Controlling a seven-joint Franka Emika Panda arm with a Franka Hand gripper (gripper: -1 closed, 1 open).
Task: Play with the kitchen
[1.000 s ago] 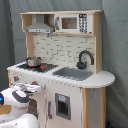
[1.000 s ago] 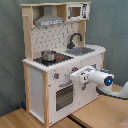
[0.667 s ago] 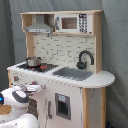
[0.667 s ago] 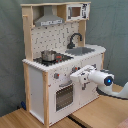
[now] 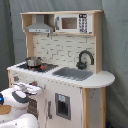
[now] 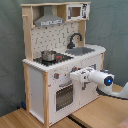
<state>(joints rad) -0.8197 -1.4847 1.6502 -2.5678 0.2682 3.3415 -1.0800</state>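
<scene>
Notably, small metal pot (image 5: 33, 62) on kitchen (image 5: 70, 95) hob; contents unclear.

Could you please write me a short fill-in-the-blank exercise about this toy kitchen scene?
1. On the black hob of the kitchen stands a small metal ____.
2. The black tap curves over the grey ____.
3. On the top shelf, beside the hood, sits a toy ____.
4. The gripper is at the kitchen's front panel, just above the ____ door.

Missing words: pot; sink; microwave; oven
</scene>
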